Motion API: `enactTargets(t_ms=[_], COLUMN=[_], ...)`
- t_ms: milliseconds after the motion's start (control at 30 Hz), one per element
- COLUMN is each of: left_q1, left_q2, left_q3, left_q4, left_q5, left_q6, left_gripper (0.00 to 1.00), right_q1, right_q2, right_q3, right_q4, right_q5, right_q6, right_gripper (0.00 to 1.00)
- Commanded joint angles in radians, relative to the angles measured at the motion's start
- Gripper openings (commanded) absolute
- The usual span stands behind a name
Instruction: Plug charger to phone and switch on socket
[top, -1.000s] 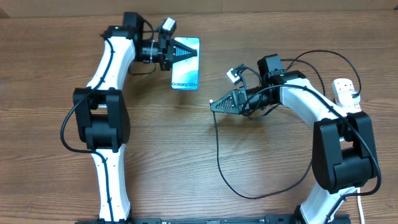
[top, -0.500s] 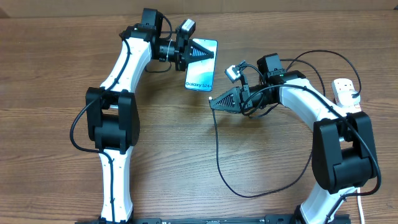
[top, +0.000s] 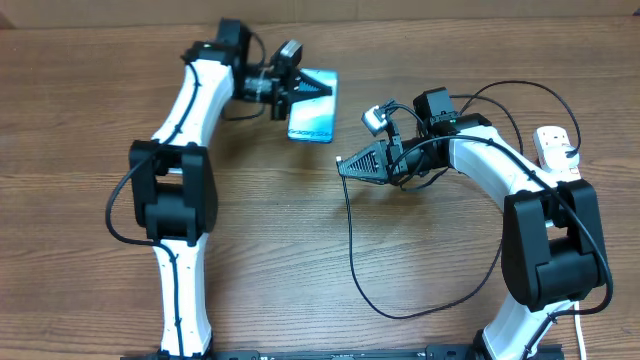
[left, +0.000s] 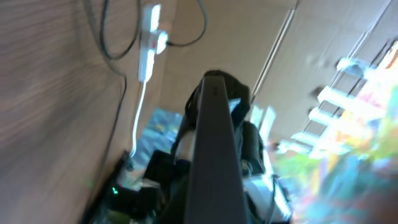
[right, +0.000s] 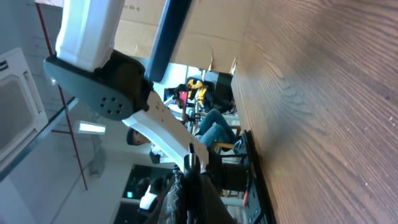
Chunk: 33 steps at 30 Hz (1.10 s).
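Overhead: we list left gripper (top: 300, 90) far centre-left, jaws clamped on phone (top: 315, 118), screen tilted. Right gripper (top: 345, 165) just right of phone, not touching it, jaws pinched on charger (top: 352, 250) end. Cable drops from tip and loops near-right over table (top: 80, 100). Socket (top: 553, 145) at right edge, white plug in. Left wrist: we see phone edge-on.

White arm (right: 87, 31) beside phone (right: 166, 37); wooden table (right: 323, 112) right.

Overhead straight down on the table (top: 80, 200), wrist views rolled sideways, close along it, facing each other.
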<state>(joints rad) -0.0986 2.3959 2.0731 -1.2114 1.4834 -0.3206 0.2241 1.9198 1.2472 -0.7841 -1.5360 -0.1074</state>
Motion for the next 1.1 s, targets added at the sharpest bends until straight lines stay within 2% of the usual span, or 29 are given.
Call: enactTargets(t_ms=[0, 100, 233, 433, 767, 833, 933, 1067], left_q1=[0.080, 0.128, 0.143, 0.095, 0.037, 0.029, 0.013, -0.015], left_q2=[-0.052, -0.057, -0.063, -0.063, -0.063, -0.063, -0.063, -0.063], left_q3=[0.010, 0.008, 0.002, 0.006, 0.006, 0.006, 0.006, 0.006], left_q4=[-0.211, -0.480, -0.479, -0.436, -0.148, -0.057, 0.064, 0.227], left_q5=[0.087, 0.098, 0.097, 0.097, 0.092, 0.035, -0.126, -0.157], left_q6=[0.414, 0.714, 0.704, 0.678, 0.339, 0.219, 0.028, -0.135], left_gripper=[0.04, 0.04, 0.04, 0.04, 0.04, 0.04, 0.04, 0.04], right_q1=[0.003, 0.003, 0.004, 0.002, 0.003, 0.003, 0.003, 0.003], right_q2=[-0.029, -0.029, -0.029, -0.029, -0.029, -0.029, -0.029, -0.029], right_q3=[0.007, 0.007, 0.007, 0.007, 0.007, 0.007, 0.007, 0.007], right_q4=[-0.015, -0.048, -0.060, -0.060, -0.060, -0.059, -0.059, -0.060], right_q5=[-0.006, 0.046, 0.049, 0.023, 0.025, 0.032, 0.032, 0.040], right_q6=[0.006, 0.005, 0.004, 0.006, 0.006, 0.006, 0.005, 0.006], right_gripper=[0.04, 0.04, 0.04, 0.04, 0.04, 0.04, 0.04, 0.04])
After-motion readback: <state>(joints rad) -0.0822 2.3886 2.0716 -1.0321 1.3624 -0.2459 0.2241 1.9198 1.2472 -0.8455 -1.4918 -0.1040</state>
